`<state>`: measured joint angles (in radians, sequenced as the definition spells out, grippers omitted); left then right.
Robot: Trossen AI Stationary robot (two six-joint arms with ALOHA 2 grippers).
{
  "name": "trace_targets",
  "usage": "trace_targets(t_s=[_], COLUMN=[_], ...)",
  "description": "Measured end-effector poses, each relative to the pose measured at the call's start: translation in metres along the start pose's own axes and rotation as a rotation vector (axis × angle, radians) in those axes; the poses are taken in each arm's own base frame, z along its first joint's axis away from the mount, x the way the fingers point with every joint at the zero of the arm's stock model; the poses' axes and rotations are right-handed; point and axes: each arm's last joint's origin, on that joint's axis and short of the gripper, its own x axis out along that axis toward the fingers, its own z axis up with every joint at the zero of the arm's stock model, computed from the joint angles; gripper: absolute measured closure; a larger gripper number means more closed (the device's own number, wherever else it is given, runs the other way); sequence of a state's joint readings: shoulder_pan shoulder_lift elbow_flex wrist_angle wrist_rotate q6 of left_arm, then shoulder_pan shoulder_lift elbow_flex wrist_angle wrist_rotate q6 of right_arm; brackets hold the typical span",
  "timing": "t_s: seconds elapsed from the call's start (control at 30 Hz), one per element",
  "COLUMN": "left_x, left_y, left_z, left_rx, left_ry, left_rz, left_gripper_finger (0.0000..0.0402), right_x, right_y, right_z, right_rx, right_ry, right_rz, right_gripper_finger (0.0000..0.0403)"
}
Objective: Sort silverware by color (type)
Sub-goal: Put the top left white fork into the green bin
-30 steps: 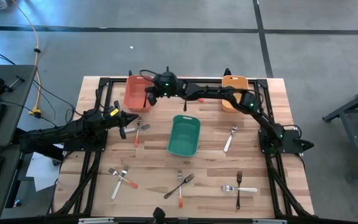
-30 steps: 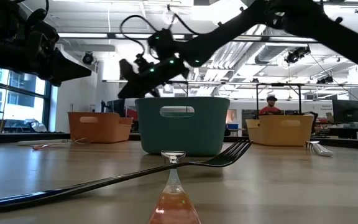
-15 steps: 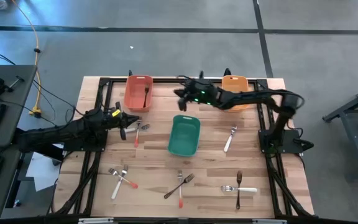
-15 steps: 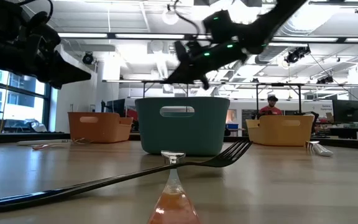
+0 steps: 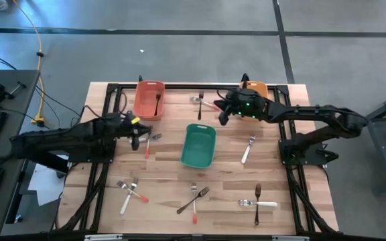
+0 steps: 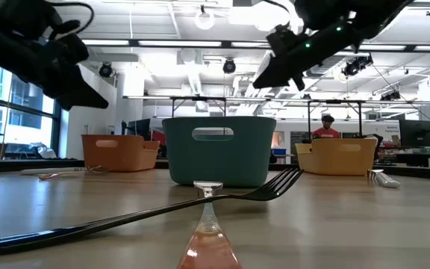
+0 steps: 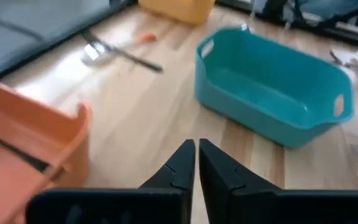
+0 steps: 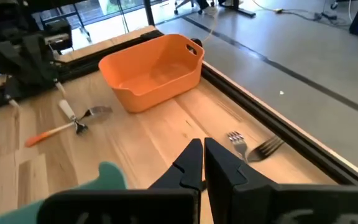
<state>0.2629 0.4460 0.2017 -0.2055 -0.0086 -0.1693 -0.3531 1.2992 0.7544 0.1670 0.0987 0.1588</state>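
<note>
Sorting is barely starting: one dark-handled fork is lying in the salmon bin at the far left, while the teal bin at mid-bench and the orange bin at the far right are sitting empty. The other silverware is lying scattered over the bench. The right pincer, closed and holding nothing, is hovering near the orange bin; the left pincer, also closed and empty, is waiting beside the salmon bin.
</note>
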Motion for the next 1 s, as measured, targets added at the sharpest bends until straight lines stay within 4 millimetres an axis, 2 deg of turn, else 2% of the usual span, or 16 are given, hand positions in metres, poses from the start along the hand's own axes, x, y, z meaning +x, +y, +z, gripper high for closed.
trace_targets(t_s=[0.2, 0.5, 0.8, 1.0], left_x=[0.012, 0.029, 0.038, 0.047], left_y=[-0.006, -0.014, -0.016, -0.014], left_z=[0.004, 0.023, 0.033, 0.021], left_rx=[-0.066, -0.047, -0.037, -0.086], left_ry=[0.153, 0.369, 0.648, 0.815], left_rz=[-0.005, 0.066, 0.131, 0.139], left_gripper_finger=[0.0341, 0.0289, 0.0271, 0.027], right_x=[-0.004, -0.004, -0.004, -0.004], right_y=[-0.001, -0.002, 0.001, 0.001], right_z=[-0.007, -0.009, -0.01, -0.01], right_rx=[-0.051, -0.143, -0.203, -0.27], right_ry=[0.038, 0.061, 0.079, 0.075], right_rz=[-0.005, -0.004, 0.097, 0.1], right_gripper_finger=[0.0402, 0.0402, 0.0402, 0.0402])
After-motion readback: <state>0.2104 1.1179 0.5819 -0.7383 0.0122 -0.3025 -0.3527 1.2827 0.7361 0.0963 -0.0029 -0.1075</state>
